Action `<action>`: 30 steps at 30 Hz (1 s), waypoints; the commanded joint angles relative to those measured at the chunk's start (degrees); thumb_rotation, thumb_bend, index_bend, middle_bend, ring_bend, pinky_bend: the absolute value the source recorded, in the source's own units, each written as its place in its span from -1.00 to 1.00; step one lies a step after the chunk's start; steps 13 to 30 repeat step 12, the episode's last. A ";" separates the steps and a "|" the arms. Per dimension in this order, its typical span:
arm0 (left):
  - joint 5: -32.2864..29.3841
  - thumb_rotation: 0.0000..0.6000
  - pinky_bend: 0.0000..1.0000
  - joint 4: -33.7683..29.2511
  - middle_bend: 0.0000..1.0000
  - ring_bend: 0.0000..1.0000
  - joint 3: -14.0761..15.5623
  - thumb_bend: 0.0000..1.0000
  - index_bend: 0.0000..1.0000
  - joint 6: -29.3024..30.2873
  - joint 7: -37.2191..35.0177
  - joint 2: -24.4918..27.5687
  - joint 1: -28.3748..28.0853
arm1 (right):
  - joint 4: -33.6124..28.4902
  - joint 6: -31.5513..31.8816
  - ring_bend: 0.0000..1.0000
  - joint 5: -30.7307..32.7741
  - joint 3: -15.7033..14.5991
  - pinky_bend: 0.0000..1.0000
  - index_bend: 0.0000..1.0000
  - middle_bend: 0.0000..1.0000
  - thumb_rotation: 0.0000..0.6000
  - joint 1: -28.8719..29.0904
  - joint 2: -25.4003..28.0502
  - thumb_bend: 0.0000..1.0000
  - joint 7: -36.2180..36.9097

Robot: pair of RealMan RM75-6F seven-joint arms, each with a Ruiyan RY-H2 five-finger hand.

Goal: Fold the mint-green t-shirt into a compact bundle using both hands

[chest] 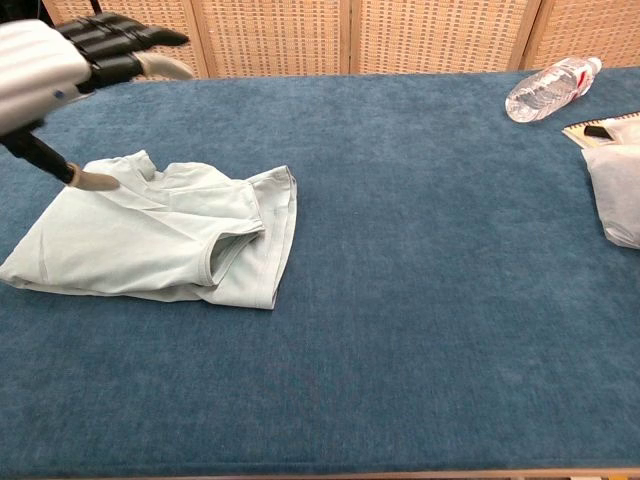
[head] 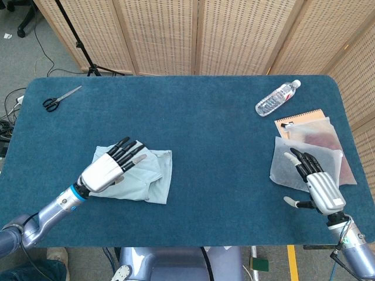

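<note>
The mint-green t-shirt (head: 149, 175) (chest: 160, 235) lies folded into a rough flat bundle on the left of the blue table. My left hand (head: 111, 165) (chest: 60, 55) hovers above the shirt's left part, fingers spread and straight, holding nothing; in the chest view it is lifted well clear of the cloth. My right hand (head: 315, 181) is open at the table's right front edge, its fingers hovering over a translucent white bag (head: 284, 164). The chest view does not show the right hand.
A plastic water bottle (head: 277, 98) (chest: 552, 88) lies at the back right. A notebook under a clear pouch (head: 319, 132) sits at the right edge. Scissors (head: 58, 99) lie at the back left. Wicker screens (head: 193, 35) stand behind the table.
</note>
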 commanded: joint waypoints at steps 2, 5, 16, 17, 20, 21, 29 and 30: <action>-7.05 1.00 -1.00 -6.59 -1.00 -1.00 -2.10 -1.00 -1.00 2.95 -2.94 5.30 6.26 | -0.33 0.74 -1.00 -0.68 -0.14 -1.00 -1.00 -1.00 1.00 -0.27 0.33 -1.00 0.27; -10.51 1.00 -1.00 -9.23 -1.00 -1.00 -2.89 -1.00 -1.00 3.84 -4.40 7.20 9.18 | -0.42 1.04 -1.00 -0.98 -0.25 -1.00 -1.00 -1.00 1.00 -0.39 0.44 -1.00 0.48; -22.29 1.00 -1.00 -22.00 -1.00 -1.00 -4.42 -1.00 -1.00 3.79 -3.24 14.41 17.64 | -0.20 1.14 -1.00 -0.32 0.04 -1.00 -1.00 -1.00 1.00 -0.45 0.81 -1.00 1.31; -22.29 1.00 -1.00 -22.00 -1.00 -1.00 -4.42 -1.00 -1.00 3.79 -3.24 14.41 17.64 | -0.20 1.14 -1.00 -0.32 0.04 -1.00 -1.00 -1.00 1.00 -0.45 0.81 -1.00 1.31; -22.29 1.00 -1.00 -22.00 -1.00 -1.00 -4.42 -1.00 -1.00 3.79 -3.24 14.41 17.64 | -0.20 1.14 -1.00 -0.32 0.04 -1.00 -1.00 -1.00 1.00 -0.45 0.81 -1.00 1.31; -22.29 1.00 -1.00 -22.00 -1.00 -1.00 -4.42 -1.00 -1.00 3.79 -3.24 14.41 17.64 | -0.20 1.14 -1.00 -0.32 0.04 -1.00 -1.00 -1.00 1.00 -0.45 0.81 -1.00 1.31; -22.29 1.00 -1.00 -22.00 -1.00 -1.00 -4.42 -1.00 -1.00 3.79 -3.24 14.41 17.64 | -0.20 1.14 -1.00 -0.32 0.04 -1.00 -1.00 -1.00 1.00 -0.45 0.81 -1.00 1.31; -22.29 1.00 -1.00 -22.00 -1.00 -1.00 -4.42 -1.00 -1.00 3.79 -3.24 14.41 17.64 | -0.20 1.14 -1.00 -0.32 0.04 -1.00 -1.00 -1.00 1.00 -0.45 0.81 -1.00 1.31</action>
